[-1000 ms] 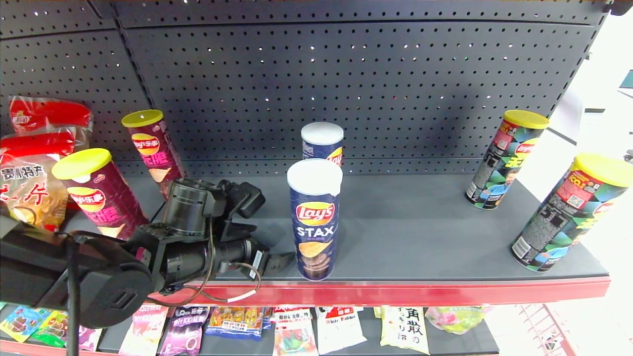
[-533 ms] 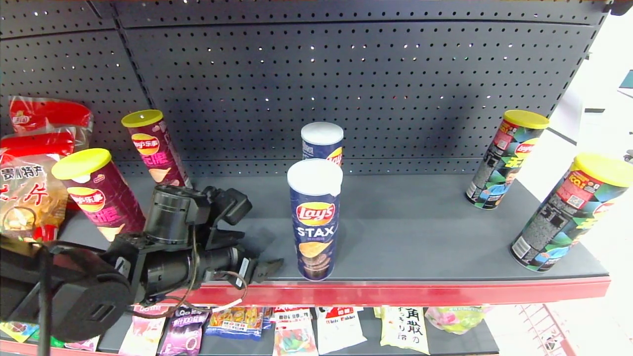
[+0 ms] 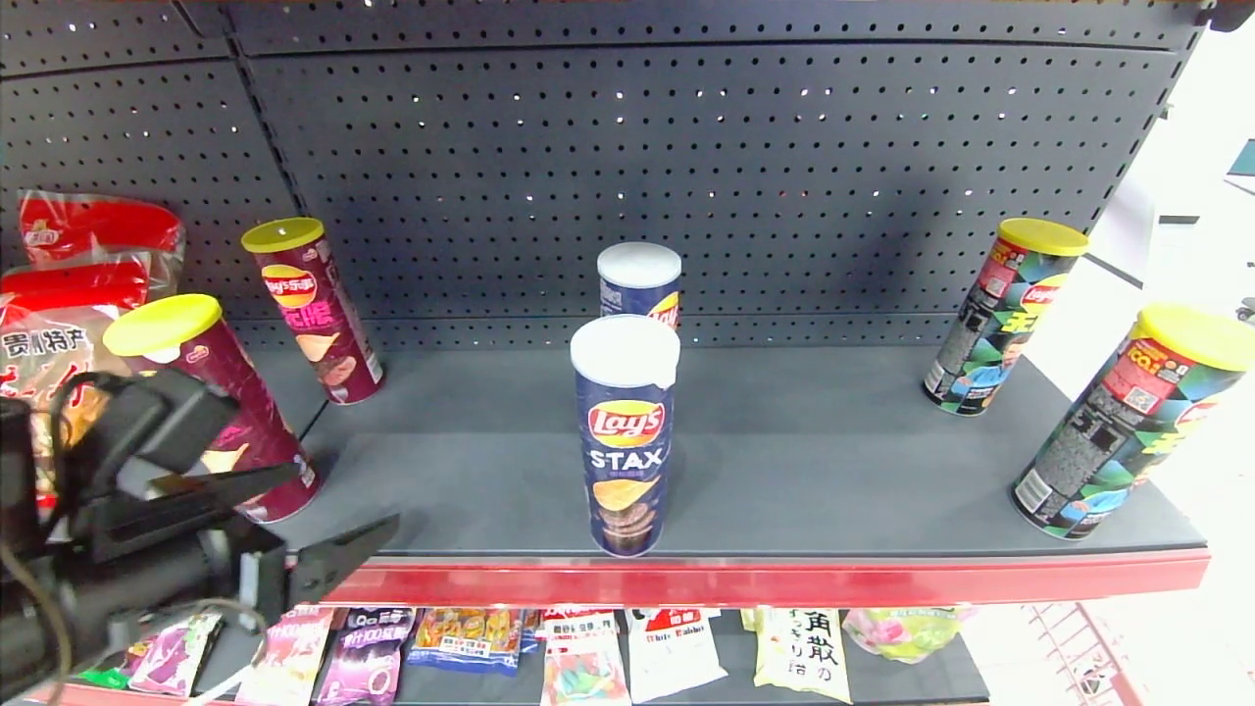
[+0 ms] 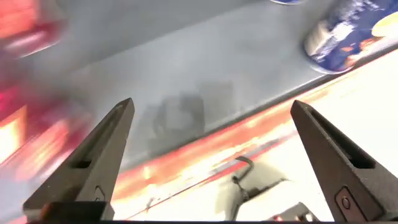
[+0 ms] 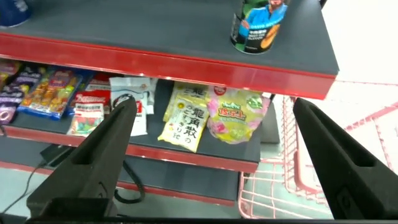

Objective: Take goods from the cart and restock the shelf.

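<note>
A blue chips can (image 3: 625,436) with a white lid stands upright near the front edge of the grey shelf (image 3: 833,461). A second blue can (image 3: 639,279) stands right behind it. My left gripper (image 3: 345,495) hangs open and empty at the shelf's front left corner, well left of the front can. In the left wrist view the left gripper (image 4: 211,106) is spread over the shelf's red lip, with the blue can's base (image 4: 348,31) far off. My right gripper (image 5: 212,102) is open and empty, below and in front of the shelf, above the pink wire cart (image 5: 292,186).
Two purple cans (image 3: 309,309) (image 3: 211,392) and red snack bags (image 3: 59,324) stand at the shelf's left. Two dark patterned cans (image 3: 1000,314) (image 3: 1128,422) stand at its right. Snack packets (image 3: 794,652) lie on the lower shelf. Bare shelf lies on both sides of the blue cans.
My left arm has drawn back to the left and up, away from the front blue can, with its gripper open. The cans have not moved.
</note>
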Controlling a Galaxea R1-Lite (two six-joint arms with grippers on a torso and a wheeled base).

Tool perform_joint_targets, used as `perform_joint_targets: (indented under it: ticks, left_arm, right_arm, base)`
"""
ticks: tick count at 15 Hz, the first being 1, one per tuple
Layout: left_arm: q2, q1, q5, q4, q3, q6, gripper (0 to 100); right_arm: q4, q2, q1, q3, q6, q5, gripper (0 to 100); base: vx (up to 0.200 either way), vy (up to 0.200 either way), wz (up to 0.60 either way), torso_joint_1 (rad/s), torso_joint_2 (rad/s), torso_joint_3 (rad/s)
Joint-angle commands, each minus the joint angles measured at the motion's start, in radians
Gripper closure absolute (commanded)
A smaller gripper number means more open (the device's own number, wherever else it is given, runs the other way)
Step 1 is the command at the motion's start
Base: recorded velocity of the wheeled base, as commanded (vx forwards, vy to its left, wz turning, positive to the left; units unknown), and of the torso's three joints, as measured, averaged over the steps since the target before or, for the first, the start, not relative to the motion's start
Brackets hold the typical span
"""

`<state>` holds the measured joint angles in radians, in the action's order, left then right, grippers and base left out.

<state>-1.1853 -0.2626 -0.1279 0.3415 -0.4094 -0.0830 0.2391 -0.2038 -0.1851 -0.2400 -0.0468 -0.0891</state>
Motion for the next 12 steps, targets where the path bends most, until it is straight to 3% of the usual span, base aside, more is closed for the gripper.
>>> perform_joint_targets:
  ticks: [1, 3, 5, 8, 9, 11, 12]
  left_arm:
    - [0.474, 0.238, 0.002, -0.253, 0.064, 0.003, 0]
    - [0.708, 0.278, 0.004, -0.443, 0.101, 0.005, 0]
    - [0.897, 0.278, 0.007, -0.544, 0.172, 0.003, 0]
    - [1.125, 0.278, 0.022, -0.542, 0.288, 0.005, 0]
    - [1.156, 0.278, 0.024, -0.546, 0.288, 0.005, 0]
    - [1.170, 0.276, 0.039, -0.539, 0.296, 0.045, 0]
    - [1.185, 0.270, 0.036, -0.515, 0.307, 0.062, 0]
  right_arm:
    - [0.000, -0.026, 0.151, -0.004, -0.001, 0.000, 0]
    - [0.006, -0.003, 0.248, 0.010, -0.004, 0.009, 0]
    - [0.035, 0.075, 0.250, 0.030, -0.028, 0.009, 0]
    - [0.028, 0.116, 0.246, 0.071, -0.068, 0.012, 0]
    - [0.020, 0.118, 0.245, 0.087, -0.070, 0.032, 0]
    - [-0.029, 0.126, 0.231, 0.116, -0.048, 0.151, 0]
    - [-0.032, 0.142, 0.216, 0.116, -0.033, 0.155, 0]
  base:
    - [0.000, 0.000, 0.00, 0.000, 0.00, 0.000]
    - [0.000, 0.000, 0.00, 0.000, 0.00, 0.000]
    - [0.000, 0.000, 0.00, 0.000, 0.00, 0.000]
    - [0.000, 0.000, 0.00, 0.000, 0.00, 0.000]
    - [0.000, 0.000, 0.00, 0.000, 0.00, 0.000]
    - [0.000, 0.000, 0.00, 0.000, 0.00, 0.000]
    - [0.000, 0.000, 0.00, 0.000, 0.00, 0.000]
